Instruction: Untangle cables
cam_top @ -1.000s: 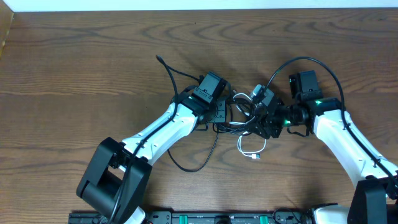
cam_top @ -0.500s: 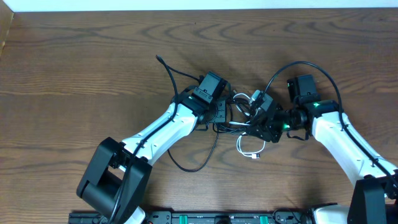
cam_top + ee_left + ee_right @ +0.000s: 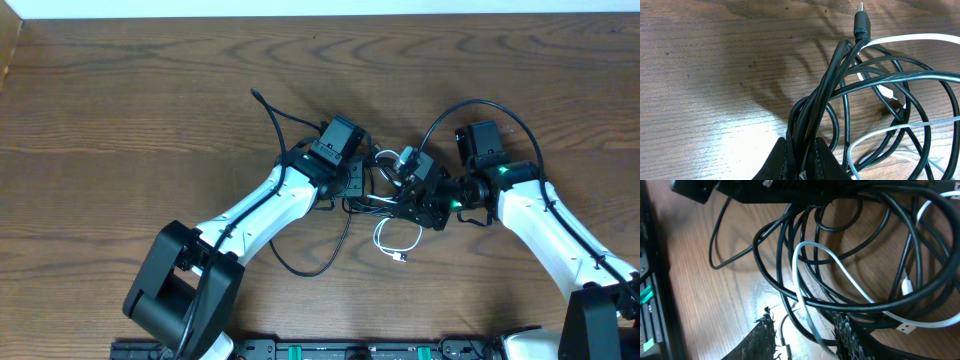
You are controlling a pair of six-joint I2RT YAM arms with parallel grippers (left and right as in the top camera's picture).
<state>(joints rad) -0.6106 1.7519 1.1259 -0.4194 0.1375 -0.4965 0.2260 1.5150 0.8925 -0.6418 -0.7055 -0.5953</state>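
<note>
The cables lie in a tangle (image 3: 385, 185) at the table's middle, between my two grippers. My left gripper (image 3: 354, 180) comes in from the left. In the left wrist view it (image 3: 804, 162) is shut on a bundle of black cables (image 3: 832, 85) that rises to a black plug (image 3: 861, 22). A white cable (image 3: 910, 39) loops through them. My right gripper (image 3: 410, 203) reaches in from the right. In the right wrist view its fingers stand apart (image 3: 805, 337), open, with the white cable (image 3: 800, 287) and a black one passing between them.
My left arm's own black cable runs up-left and bends back down along the arm. A black cable tail hangs in a loop (image 3: 312, 270) toward the front. The white cable's loop (image 3: 382, 237) lies in front of the tangle. The arms' mounting rail (image 3: 330, 350) lines the front edge.
My right gripper has shifted left into the tangle and its jaws have narrowed. The white loop has slid left and toward the front. The left arm has stayed put.
</note>
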